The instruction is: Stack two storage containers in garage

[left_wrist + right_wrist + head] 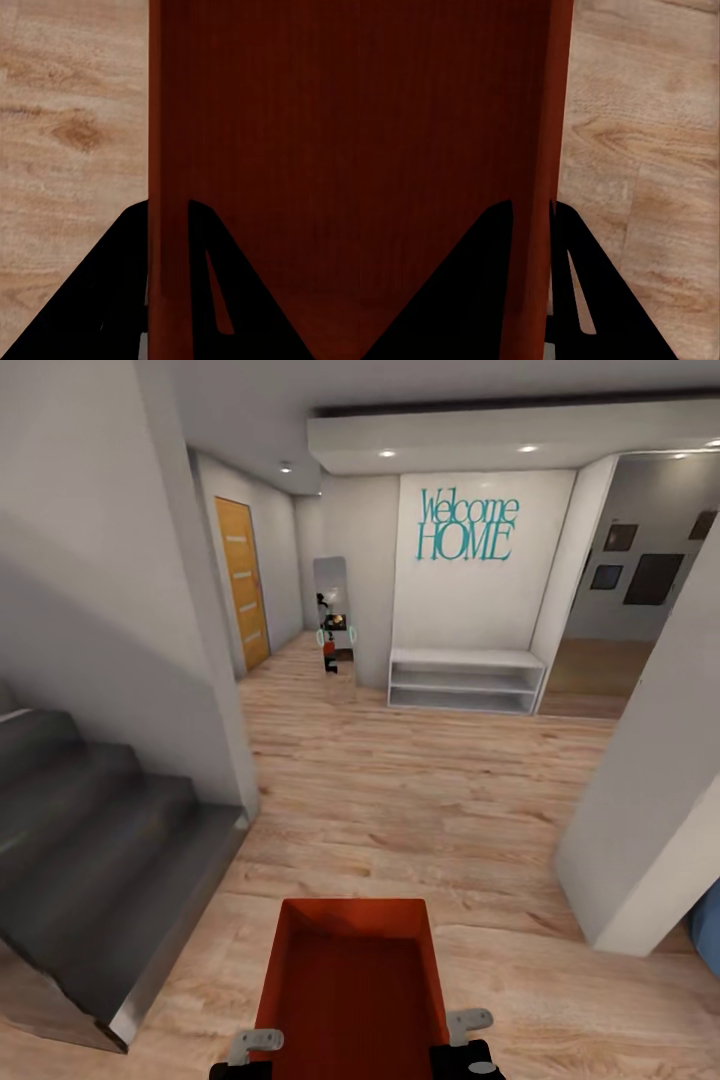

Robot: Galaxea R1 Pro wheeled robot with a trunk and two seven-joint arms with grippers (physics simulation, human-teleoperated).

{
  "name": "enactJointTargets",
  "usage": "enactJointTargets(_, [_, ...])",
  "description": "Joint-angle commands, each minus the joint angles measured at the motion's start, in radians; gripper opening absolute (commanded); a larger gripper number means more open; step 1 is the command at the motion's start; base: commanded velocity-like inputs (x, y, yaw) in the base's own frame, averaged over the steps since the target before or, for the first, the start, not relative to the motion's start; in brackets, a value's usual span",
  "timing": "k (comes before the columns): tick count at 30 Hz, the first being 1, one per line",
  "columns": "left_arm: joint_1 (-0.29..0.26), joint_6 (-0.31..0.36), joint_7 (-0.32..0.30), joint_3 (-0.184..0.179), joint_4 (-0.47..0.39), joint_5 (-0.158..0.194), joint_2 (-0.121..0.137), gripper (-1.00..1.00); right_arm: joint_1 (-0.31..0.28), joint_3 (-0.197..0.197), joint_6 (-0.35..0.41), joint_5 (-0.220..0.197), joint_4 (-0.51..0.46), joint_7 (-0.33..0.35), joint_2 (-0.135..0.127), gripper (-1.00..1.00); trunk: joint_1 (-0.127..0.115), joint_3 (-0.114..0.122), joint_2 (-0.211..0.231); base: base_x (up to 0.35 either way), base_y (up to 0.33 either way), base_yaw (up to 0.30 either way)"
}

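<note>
The robot is standing in a hallway with a light wood plank floor (420, 780), pale walls running up both sides and a white wall (480, 590) ahead carrying teal "Welcome HOME" lettering (468, 525); dark grey stairs (90, 830) are climbing away on the left, an orange-brown door (243, 582) is showing further down the same side, and a low white shelf unit (466, 680) is sitting against the lettered wall beside a narrow mirror (333, 615); on the right an opening is giving onto a darker room with framed pictures (652, 575); closer in, one orange-red storage container (352, 985) is being carried low in front of the trunk, open top up, its long axis pointing forward; the left gripper (169, 300) is pinching the container's left wall, one finger outside and one inside, and the right gripper (531, 292) is clamping the right wall the same way, both closed down to the thickness of that thin wall; judging from this, the task is only partly under way: one bin is lifted and in transit, no dark concrete is in sight so the garage is not yet reached, and the placing, the fetching of the second bin and the stacking are all left to do.
</note>
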Motion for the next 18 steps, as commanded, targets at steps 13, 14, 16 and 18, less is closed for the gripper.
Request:
enactJointTargets(13, [-0.001, -0.003, -0.002, -0.041, 0.003, 0.012, -0.002, -1.00, -0.001, 0.021, 0.004, -0.004, -0.004, 0.001, 0.001, -1.00, 0.001, -0.002, -0.001, 0.343, 0.000, 0.000])
enactJointTargets(14, [-0.001, -0.003, -0.002, -0.041, 0.003, 0.012, -0.002, -1.00, -0.001, 0.021, 0.004, -0.004, -0.004, 0.001, 0.001, -1.00, 0.001, -0.002, -0.001, 0.343, 0.000, 0.000])
enactJointTargets(16, [-0.001, -0.003, -0.002, -0.042, 0.003, 0.012, -0.002, -1.00, -0.001, 0.021, 0.004, -0.004, -0.004, 0.001, 0.001, -1.00, 0.001, -0.002, -0.001, 0.343, 0.000, 0.000])
enactJointTargets(18, [-0.001, -0.003, -0.002, -0.042, 0.003, 0.012, -0.002, -1.00, -0.001, 0.021, 0.004, -0.004, -0.004, 0.001, 0.001, -1.00, 0.001, -0.002, -0.001, 0.343, 0.000, 0.000])
